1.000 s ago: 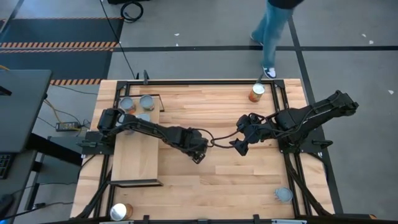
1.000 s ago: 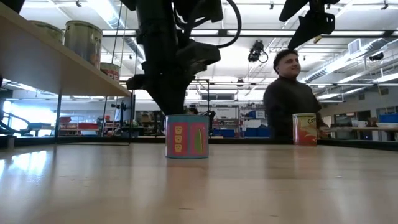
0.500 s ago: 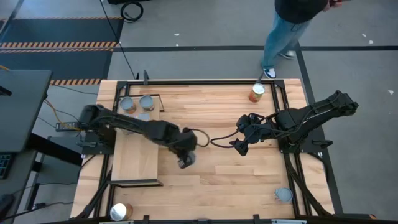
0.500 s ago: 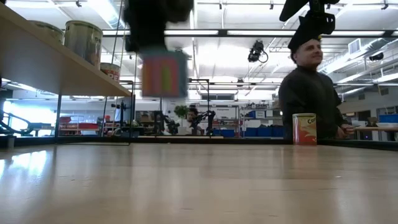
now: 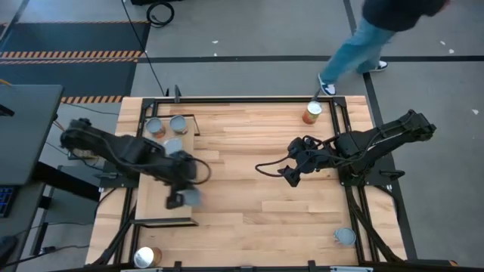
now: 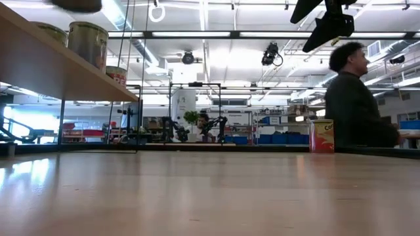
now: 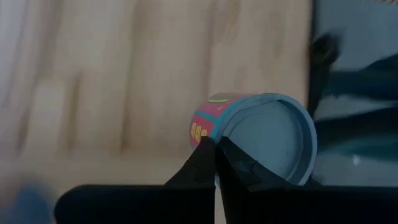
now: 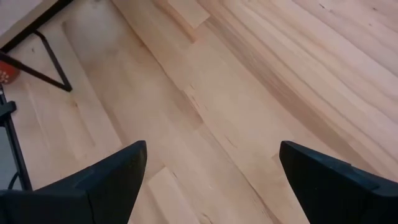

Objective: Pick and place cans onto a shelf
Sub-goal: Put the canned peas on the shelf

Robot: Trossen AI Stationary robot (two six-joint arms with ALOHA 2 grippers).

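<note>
My left gripper (image 5: 178, 198) is shut on a can (image 5: 190, 196) with a bluish-grey top and a pink and teal label, high over the right edge of the pale plywood shelf (image 5: 155, 193). In the left wrist view the can (image 7: 273, 143) shows fairly sharp, its round end toward the camera. Three cans (image 5: 154, 127) (image 5: 178, 123) (image 5: 174, 143) stand on the shelf's far end. My right gripper (image 5: 291, 175) hangs open and empty above the table's middle right. In the low view the left gripper (image 6: 79, 5) is a dark blur at the top, and its can is out of frame. My left gripper (image 7: 216, 149) holds the can at its edge (image 7: 219, 127), where the labelled side meets the bluish-grey round end. The two fingers (image 7: 199, 165) stand close together there. The can is lifted clear, above the shelf. Blur hides more of the hold.
An orange-labelled can (image 5: 311, 113) stands at the table's far right, a silver-topped can (image 5: 344, 236) at the near right, and another can (image 5: 146, 257) at the near left. The shelf's black frame (image 5: 162, 221) stands at its near end. A person (image 5: 378, 34) walks beyond the far edge.
My left gripper has lifted the pink and teal can off the table's middle, clear of the wood. It has carried the can up and toward the table's left and near edges, to the shelf's right edge. The person behind the table has walked to the right.
</note>
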